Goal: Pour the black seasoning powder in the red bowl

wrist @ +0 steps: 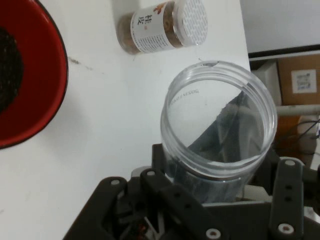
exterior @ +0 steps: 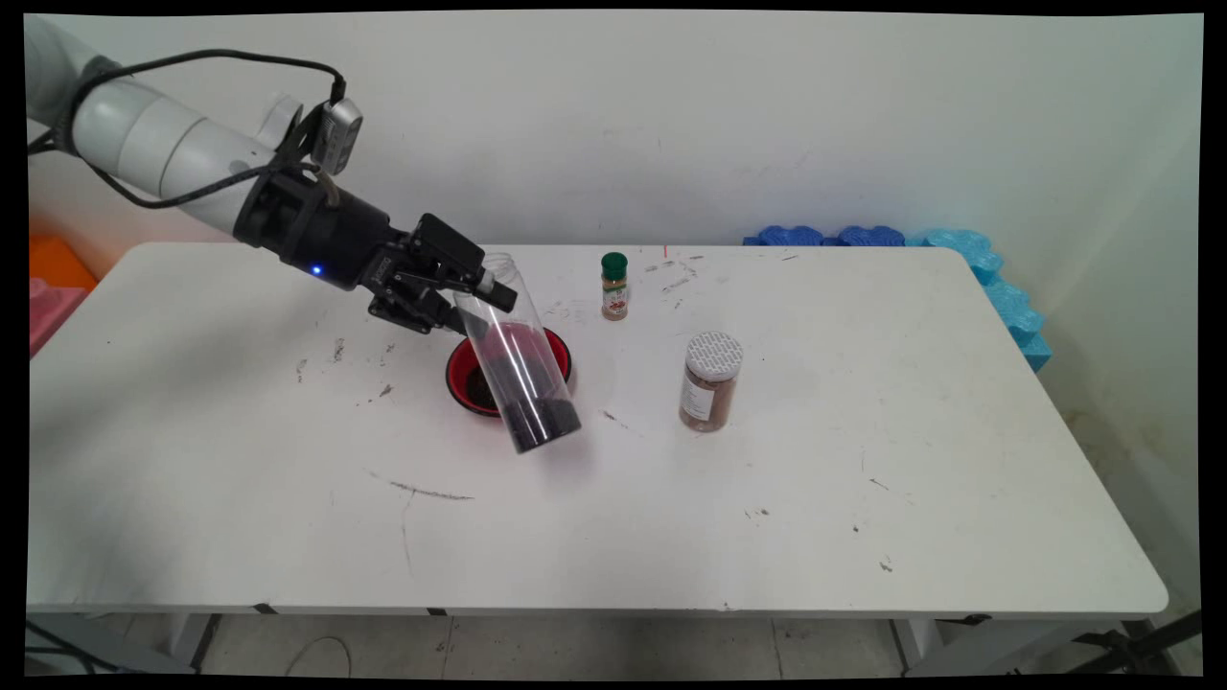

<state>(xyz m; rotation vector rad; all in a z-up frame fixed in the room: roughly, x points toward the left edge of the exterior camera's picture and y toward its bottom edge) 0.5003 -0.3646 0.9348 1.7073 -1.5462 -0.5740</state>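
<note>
Between the black fingers of the gripper (exterior: 476, 299) sits a clear plastic jar (exterior: 518, 359), and the grip is tight around its upper part, just below the open mouth. Look at the tilt on it: the jar leans, mouth up toward the gripper and the wall, base swung down and toward the table's near side. Dark granules are piled in that lower end, and the upper stretch of the jar is see-through and bare. From the hand view, the jar's round open rim (wrist: 219, 120) stares straight at the camera, with the black linkage of the gripper (wrist: 210, 200) wrapped beneath it and dark material sloping away inside.

Right below the jar, partly behind it in the main view, is a red bowl (exterior: 462, 367) with a dark heap in it. The hand view catches that bowl (wrist: 45, 75) off to one side of the jar's mouth, red wall curving around the dark contents.

Further out from the gripper, away from the arm, a brown-filled spice jar with a white perforated lid (exterior: 710, 381) stands upright on the white table (exterior: 671, 517); it shows up in the hand view too (wrist: 162, 26), label facing the camera, beyond the clear jar's rim. Out toward the wall from there, a small bottle with a green cap (exterior: 614, 286) stands upright, well apart from the gripper. Beyond the table's far corner lie blue foam pieces (exterior: 978, 264), and the tabletop carries scattered dark smudges and scuffs.
</note>
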